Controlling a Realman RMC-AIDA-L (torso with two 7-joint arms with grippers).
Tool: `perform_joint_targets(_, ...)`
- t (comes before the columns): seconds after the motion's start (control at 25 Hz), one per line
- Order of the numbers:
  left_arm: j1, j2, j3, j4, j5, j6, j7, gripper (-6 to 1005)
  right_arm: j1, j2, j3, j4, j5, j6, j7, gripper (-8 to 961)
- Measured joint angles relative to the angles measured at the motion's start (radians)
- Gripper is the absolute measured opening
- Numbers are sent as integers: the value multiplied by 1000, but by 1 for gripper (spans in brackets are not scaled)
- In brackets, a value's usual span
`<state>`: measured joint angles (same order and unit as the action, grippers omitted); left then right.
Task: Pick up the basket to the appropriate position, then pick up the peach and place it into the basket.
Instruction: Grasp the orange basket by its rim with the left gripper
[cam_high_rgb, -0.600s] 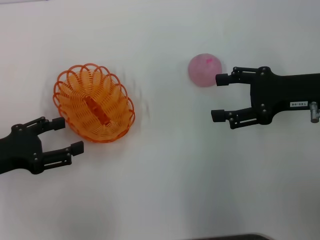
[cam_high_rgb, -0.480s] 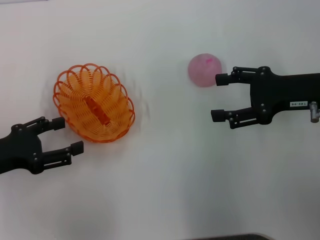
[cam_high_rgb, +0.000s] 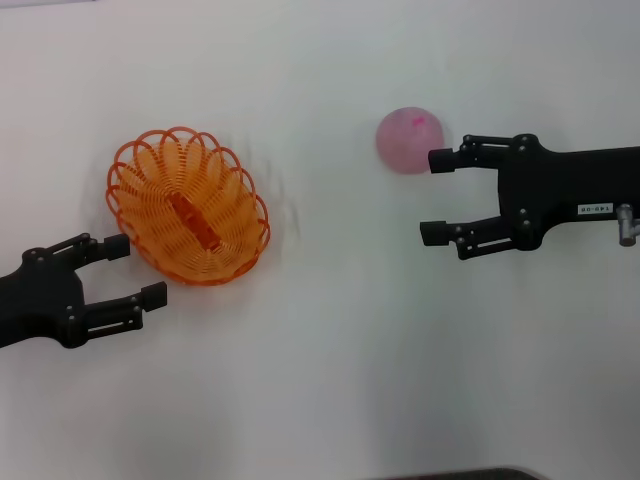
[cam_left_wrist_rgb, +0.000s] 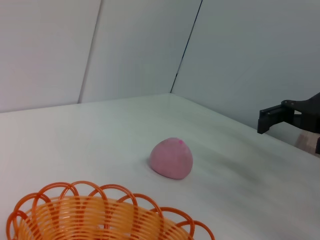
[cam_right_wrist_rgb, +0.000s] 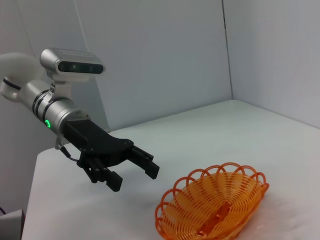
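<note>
Orange looped wire forms the basket (cam_high_rgb: 188, 205), an oval, shallow dish with a scalloped rim and a small orange bar along its floor. In the head view it lies on the white tabletop (cam_high_rgb: 330, 340) at about 9 o'clock. The left end effector (cam_high_rgb: 135, 272), black with its fingers apart, sits just beside the basket's near rim at 8 o'clock, holding nothing. The peach (cam_high_rgb: 410, 140), a round pale pink ball with a darker pink spot on top, rests at about 1 o'clock, well apart from the basket. The right end effector (cam_high_rgb: 437, 196) has its fingers spread, the far fingertip just beside the peach. A small white label on its black body carries writing too small to read.

From the left wrist, the basket's rim (cam_left_wrist_rgb: 100, 212) fills the foreground and the peach (cam_left_wrist_rgb: 171, 158) lies beyond it.

From the right wrist, the basket (cam_right_wrist_rgb: 212, 207) lies empty near the open left end effector (cam_right_wrist_rgb: 132, 172).
</note>
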<state>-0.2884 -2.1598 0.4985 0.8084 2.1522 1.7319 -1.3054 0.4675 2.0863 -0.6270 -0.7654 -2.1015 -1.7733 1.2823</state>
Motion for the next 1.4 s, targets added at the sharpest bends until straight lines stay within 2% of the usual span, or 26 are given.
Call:
perform_joint_targets(0.36,-13,2,-1,25,-3,12,-12,872,-4,0,0,2,0,0,-2,947)
perform_joint_targets(0.72,-85,-1,-12,23,-29,2,-14,871,-2,1,0,25,6,0,-24,947)
perform_joint_targets(1.2,-193,-2,-2,-48,-107,-204,0,872,0,2,-4,30,6,0,-29,947)
perform_joint_targets(1.4,-213,-3,0,-76,-146,-282,11,872,0,2,-5,51,2,1,-38,947)
